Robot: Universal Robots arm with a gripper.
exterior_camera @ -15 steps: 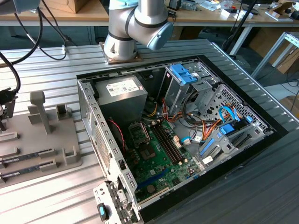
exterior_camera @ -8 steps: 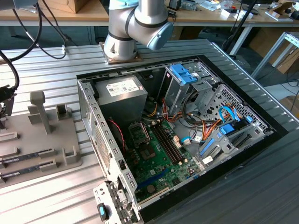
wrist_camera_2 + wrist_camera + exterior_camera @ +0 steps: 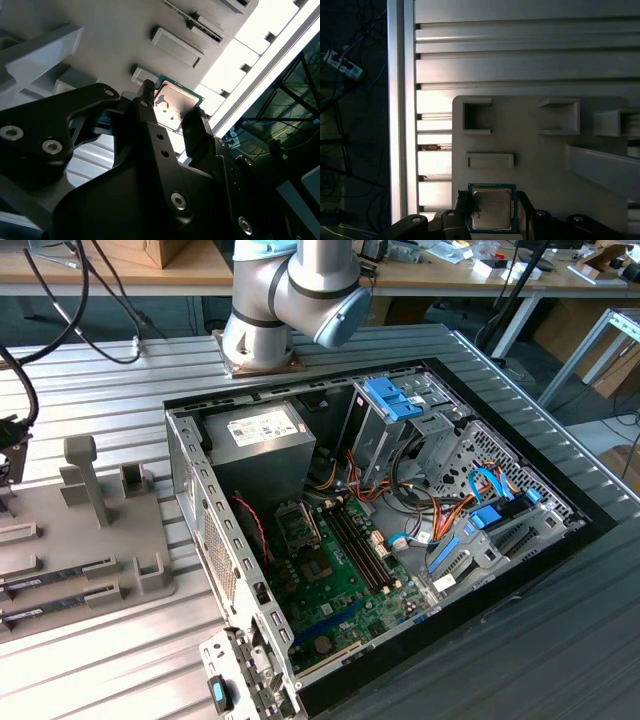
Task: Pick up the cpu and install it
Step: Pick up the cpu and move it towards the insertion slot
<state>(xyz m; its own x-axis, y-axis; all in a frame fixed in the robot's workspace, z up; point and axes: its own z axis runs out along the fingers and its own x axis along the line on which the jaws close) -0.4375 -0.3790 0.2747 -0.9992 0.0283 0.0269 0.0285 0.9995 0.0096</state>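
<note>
The cpu (image 3: pixel 491 208), a thin square chip with a pale metal top and a green rim, sits between the two black fingers of my gripper (image 3: pixel 493 215) in both wrist views. The fingers (image 3: pixel 196 122) press against opposite edges of the cpu (image 3: pixel 176 99), so the gripper (image 3: pixel 171 107) is shut on it. It hangs over the grey fixture tray (image 3: pixel 545 165). In the exterior view the open computer case (image 3: pixel 400 530) lies on the table, with the motherboard's socket frame (image 3: pixel 298 528) near its middle.
The grey tray (image 3: pixel 90 540) at the exterior view's left carries raised holders, a tall post (image 3: pixel 85 475) and long dark memory sticks (image 3: pixel 60 575). Inside the case are a power supply (image 3: pixel 262 435), a blue drive cage (image 3: pixel 392 400) and cables. The arm's base (image 3: pixel 260 335) stands behind the case.
</note>
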